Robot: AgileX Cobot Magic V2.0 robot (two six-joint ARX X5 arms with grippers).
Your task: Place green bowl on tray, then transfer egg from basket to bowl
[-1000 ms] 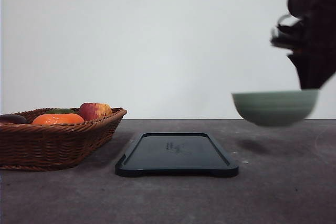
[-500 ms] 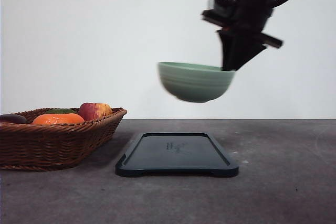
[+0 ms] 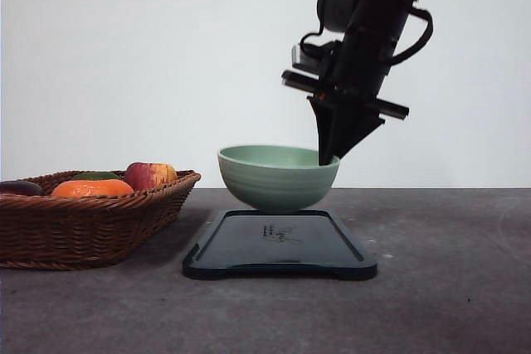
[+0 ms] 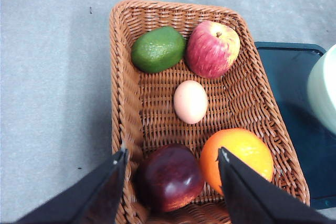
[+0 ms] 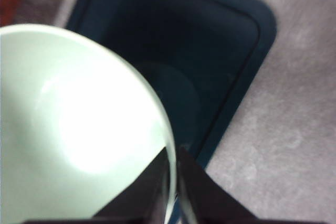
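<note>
Grey matte tabletop (image 3: 448,304); right jaws pinch ridged green bowl (image 3: 278,176) rim above flat tray (image 3: 279,246); left jaws spread over wicker basket (image 4: 252,98).

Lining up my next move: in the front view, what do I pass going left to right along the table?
basket → tray with the green bowl over it, held at its right rim by the right claw.

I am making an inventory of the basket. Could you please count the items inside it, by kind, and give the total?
Apple: 1
Lime-like green fruit: 1
Egg: 1
Orange: 1
Dark red fruit: 1
Total: 5 in the basket
</note>
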